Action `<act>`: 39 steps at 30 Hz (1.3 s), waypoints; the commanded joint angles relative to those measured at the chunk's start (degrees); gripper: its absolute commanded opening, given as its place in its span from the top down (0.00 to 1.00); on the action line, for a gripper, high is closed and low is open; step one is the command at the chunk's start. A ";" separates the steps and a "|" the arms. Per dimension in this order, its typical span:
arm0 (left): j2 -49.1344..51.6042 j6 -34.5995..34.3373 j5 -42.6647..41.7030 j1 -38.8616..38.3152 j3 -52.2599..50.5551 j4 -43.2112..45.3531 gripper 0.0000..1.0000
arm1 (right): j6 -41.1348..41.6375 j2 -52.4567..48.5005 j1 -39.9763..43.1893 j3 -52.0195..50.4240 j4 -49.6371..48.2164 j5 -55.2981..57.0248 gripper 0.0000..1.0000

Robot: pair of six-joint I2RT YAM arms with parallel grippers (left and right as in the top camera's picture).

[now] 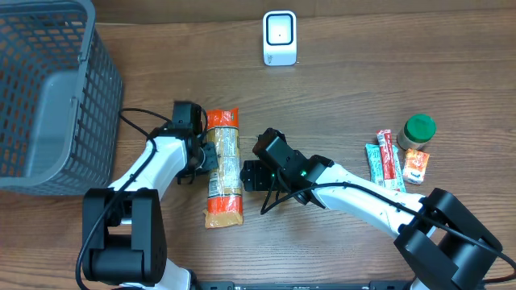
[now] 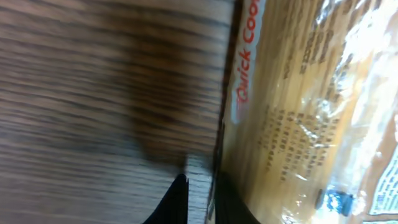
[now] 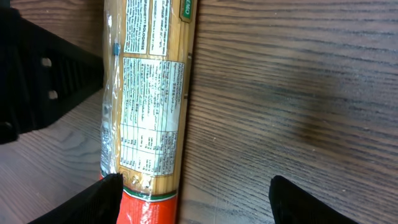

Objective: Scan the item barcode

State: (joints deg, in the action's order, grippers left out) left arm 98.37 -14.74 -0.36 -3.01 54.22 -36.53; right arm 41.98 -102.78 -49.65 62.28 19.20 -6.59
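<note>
The item is a long packet of spaghetti [image 1: 223,165] with orange ends, lying lengthwise at mid-table. My left gripper [image 1: 207,158] is at the packet's left edge. In the left wrist view its dark fingers [image 2: 179,202] stand close together, shut on the thin edge of the packet [image 2: 292,106]. My right gripper [image 1: 251,175] sits just right of the packet and is open. One finger [image 3: 102,200] rests against the packet [image 3: 149,112] and the other [image 3: 305,200] is over bare wood. A printed table shows on the wrapper, but I cannot make out a barcode. The white scanner [image 1: 280,38] stands at the far edge.
A grey wire basket [image 1: 48,89] fills the far left corner. At the right lie a green-lidded jar [image 1: 419,129], two stick packets [image 1: 385,157] and a small orange sachet [image 1: 416,165]. Cables trail from both arms beside the packet.
</note>
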 commanded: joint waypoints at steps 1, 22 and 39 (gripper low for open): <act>-0.22 -0.72 -8.13 -1.18 -2.32 0.68 0.93 | 0.04 -0.13 -0.26 1.05 0.70 0.55 0.24; -0.22 -4.31 -4.15 -13.44 -1.51 4.42 0.93 | -1.09 -0.11 8.87 1.07 9.44 0.26 0.31; 1.01 -8.66 -0.74 -13.16 -1.51 11.61 0.92 | -2.78 -0.11 10.29 1.05 18.88 -8.22 0.31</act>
State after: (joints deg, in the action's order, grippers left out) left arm 98.39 -21.26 -1.19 -16.14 52.51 -25.78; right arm 39.35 -102.78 -39.05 62.37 36.71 -10.28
